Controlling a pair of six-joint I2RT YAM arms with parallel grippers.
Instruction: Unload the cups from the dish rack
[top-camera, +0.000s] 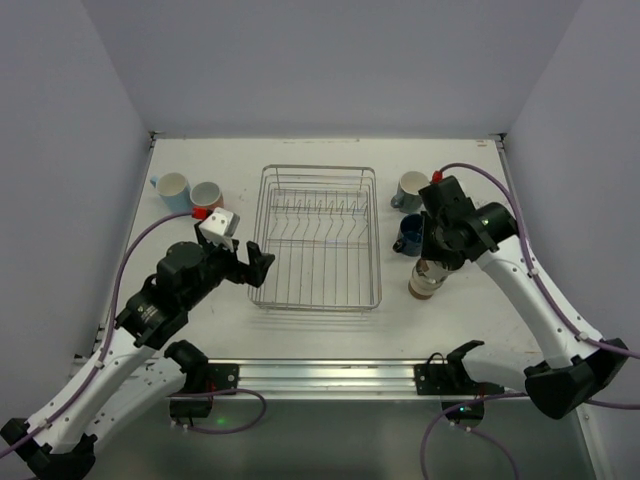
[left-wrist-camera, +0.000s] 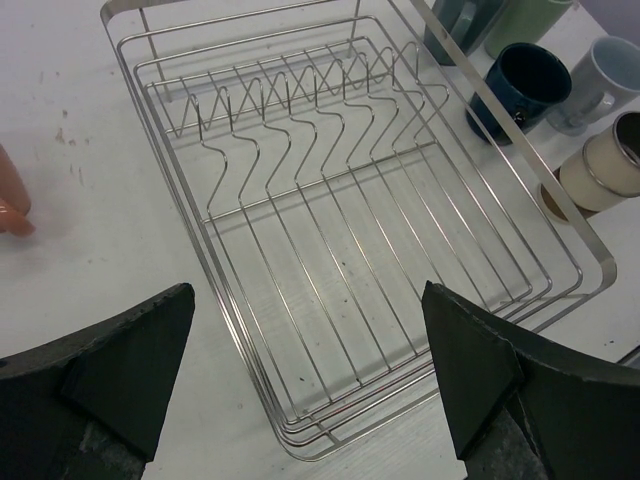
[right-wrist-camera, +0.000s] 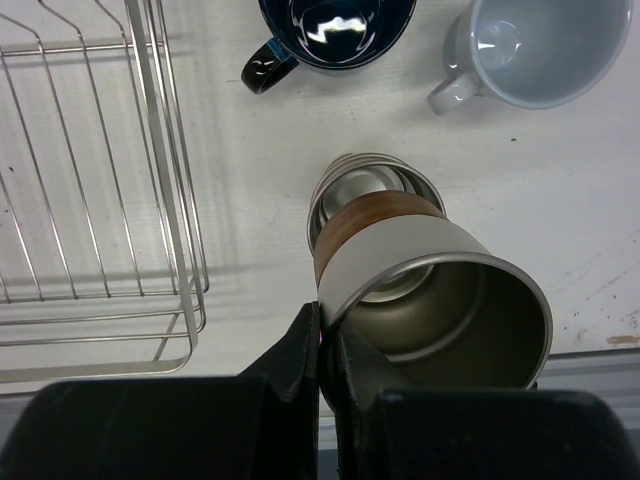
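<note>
Cream tumbler (right-wrist-camera: 400, 255) with a brown band is in the right gripper (right-wrist-camera: 322, 350), whose two fingers are pinched shut on its wall at the rim. It hangs tilted, mouth towards the camera, with its base entering a second cream tumbler (right-wrist-camera: 365, 172) that stands upright on the table (top-camera: 320, 330). I cannot tell whether the two are touching.

Location of cups: none in the dish rack (top-camera: 318, 240), which shows only bare wire. All cups in view but the held tumbler are on the table. The two tumblers are just right of the rack's near right corner. A navy cup (right-wrist-camera: 335, 25) and a grey cup (right-wrist-camera: 535, 50) are just beyond them, and a green cup (left-wrist-camera: 525, 20) is further back. A light blue cup (top-camera: 172, 188) and a salmon cup (top-camera: 207, 195) stand left of the rack at the far side.

Left gripper (left-wrist-camera: 308, 330) is spread wide with nothing in it, hovering over the rack's near left edge.

Hazards, as judged:
- The grip is a thin pinch on one side of the rim. The tilted tumbler could swivel or slip out.
- If let go while tilted, it may wedge crooked, strike the lower rim, or tip the stack towards the near table edge.
- When the right gripper lifts away, a finger dragging inside the rim could pull the tumbler over.
- The navy cup is close behind the stack and could be struck by a toppling stack or a swinging wrist.
- If the left gripper descends, its fingers could catch in the wires and shift the rack towards the stack.
</note>
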